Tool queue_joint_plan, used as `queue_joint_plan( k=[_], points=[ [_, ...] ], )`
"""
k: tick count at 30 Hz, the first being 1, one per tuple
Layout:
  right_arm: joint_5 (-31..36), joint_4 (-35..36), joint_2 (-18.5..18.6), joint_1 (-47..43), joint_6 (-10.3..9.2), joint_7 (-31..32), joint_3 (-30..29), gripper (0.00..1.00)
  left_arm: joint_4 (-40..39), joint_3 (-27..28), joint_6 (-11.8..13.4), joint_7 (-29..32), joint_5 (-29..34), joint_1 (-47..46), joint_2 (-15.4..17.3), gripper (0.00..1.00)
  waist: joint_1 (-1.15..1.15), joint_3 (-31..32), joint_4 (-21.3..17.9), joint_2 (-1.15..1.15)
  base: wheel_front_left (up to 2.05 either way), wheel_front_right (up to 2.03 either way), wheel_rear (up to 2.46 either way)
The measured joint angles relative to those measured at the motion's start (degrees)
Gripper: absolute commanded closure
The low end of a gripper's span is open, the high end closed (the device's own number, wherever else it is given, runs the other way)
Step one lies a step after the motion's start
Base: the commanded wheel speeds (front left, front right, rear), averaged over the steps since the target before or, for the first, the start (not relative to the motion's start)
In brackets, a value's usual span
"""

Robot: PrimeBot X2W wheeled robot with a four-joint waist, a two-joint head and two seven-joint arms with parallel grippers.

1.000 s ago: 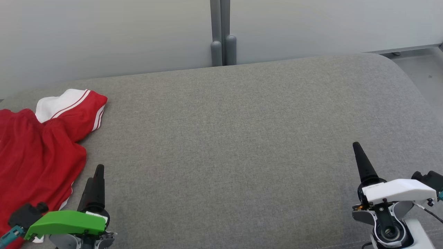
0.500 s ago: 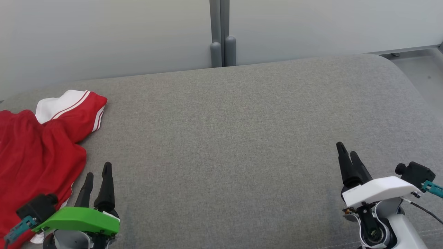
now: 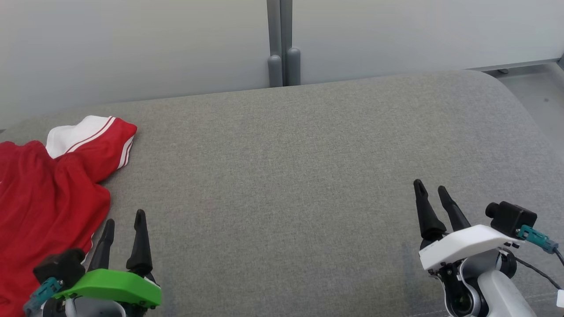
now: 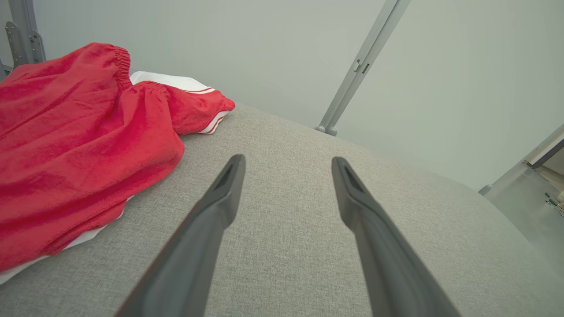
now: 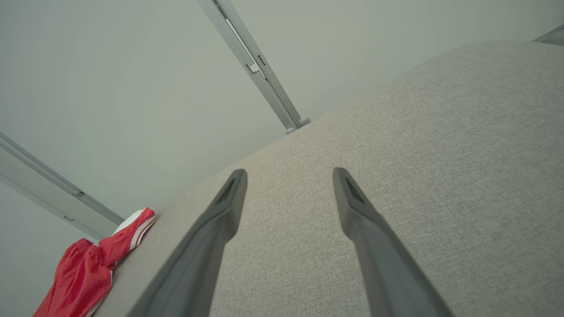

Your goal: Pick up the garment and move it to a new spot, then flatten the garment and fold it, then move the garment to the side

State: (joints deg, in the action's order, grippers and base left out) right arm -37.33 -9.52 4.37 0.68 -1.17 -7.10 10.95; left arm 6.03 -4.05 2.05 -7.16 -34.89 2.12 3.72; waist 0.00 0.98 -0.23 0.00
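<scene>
Left end effector (image 3: 124, 217), right end effector (image 3: 429, 185) both gaping, empty; garment (image 3: 44, 198) partly off-frame, possibly shorts.

I work in a screened-off test bay, more lab or office than home. Pale frosted panels (image 3: 132, 48) close off the back, joined at a grey metal post (image 3: 280, 26) with rounded feet. Before me lies a grey fabric-covered table top with rounded edges. Bare grey floor (image 3: 539, 92) shows beside it.
</scene>
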Motion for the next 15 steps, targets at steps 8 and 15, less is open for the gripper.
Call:
queue_joint_plan(
  k=[8,15],
  points=[
    [6.8,0.2,0.5,0.0,-0.97,-1.5,2.2,0.00,-1.1,-0.6,1.0,-1.5,7.4,0.6,0.0,0.00,0.00,0.1,-0.1,0.00,0.00,0.00,0.00],
    [12.1,0.2,0.8,0.0,-1.71,-2.9,3.8,0.00,-1.3,-1.5,1.8,-2.9,13.2,1.8,-0.1,0.00,0.00,0.2,-0.2,0.00,0.00,0.00,0.00]
  ],
)
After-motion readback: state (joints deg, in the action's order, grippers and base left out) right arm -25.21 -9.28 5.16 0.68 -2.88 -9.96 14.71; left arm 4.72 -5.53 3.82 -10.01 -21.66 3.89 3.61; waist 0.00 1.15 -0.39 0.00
